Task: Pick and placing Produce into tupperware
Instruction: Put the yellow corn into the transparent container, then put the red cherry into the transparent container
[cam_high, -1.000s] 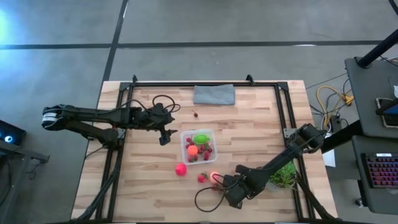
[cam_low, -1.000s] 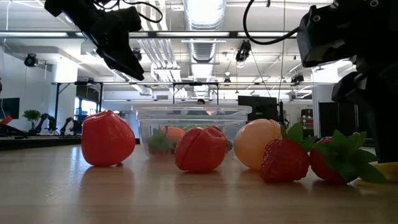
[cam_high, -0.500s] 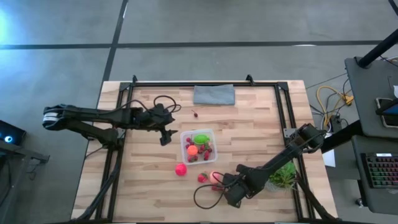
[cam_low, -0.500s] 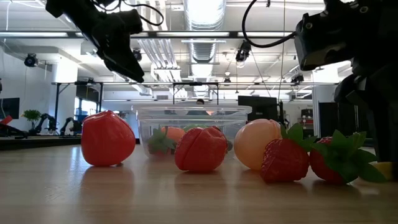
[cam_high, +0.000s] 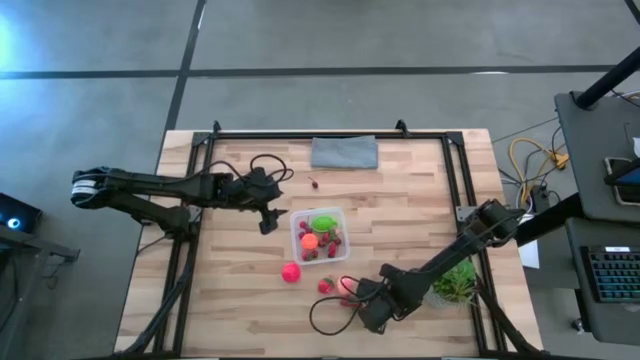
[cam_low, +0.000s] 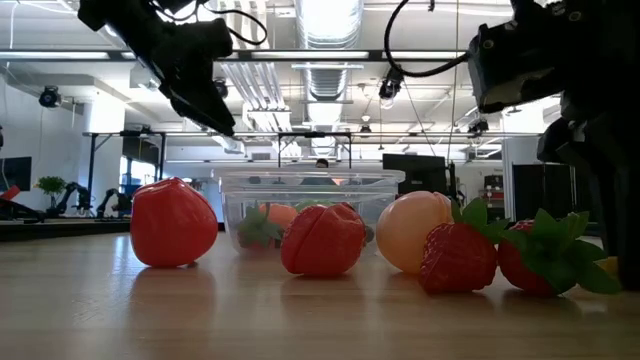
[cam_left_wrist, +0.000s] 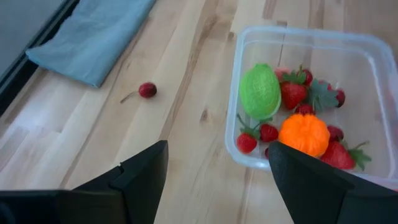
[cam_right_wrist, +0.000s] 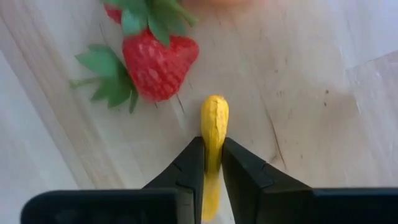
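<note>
The clear tupperware (cam_high: 319, 235) stands mid-table and holds a green ball (cam_left_wrist: 260, 91), an orange ball (cam_left_wrist: 303, 134) and strawberries. On the wood near it lie a pink ball (cam_high: 290, 272), a red piece (cam_high: 325, 286), a peach ball (cam_high: 345, 283) and strawberries (cam_right_wrist: 155, 65). My right gripper (cam_right_wrist: 213, 163) points down just beyond them, shut on a small yellow piece (cam_right_wrist: 214, 121). My left gripper (cam_left_wrist: 214, 180) hangs open above the table, left of the tupperware, with nothing between its fingers. My right gripper pinches the yellow piece's two long sides (cam_right_wrist: 213, 146) between its two fingers (cam_right_wrist: 189, 165), coming from above and pointing steeply down. One rounded end of the piece (cam_right_wrist: 214, 102) sticks out past the fingertips, toward the strawberry. Whether the piece is clear of the wood, I cannot tell.
A grey folded cloth (cam_high: 344, 152) lies at the table's far edge, and a dark-red cherry (cam_high: 314, 182) lies on the wood in front of it. A leafy green plant (cam_high: 458, 283) stands at the right, close beside the right arm. A black frame rims the table.
</note>
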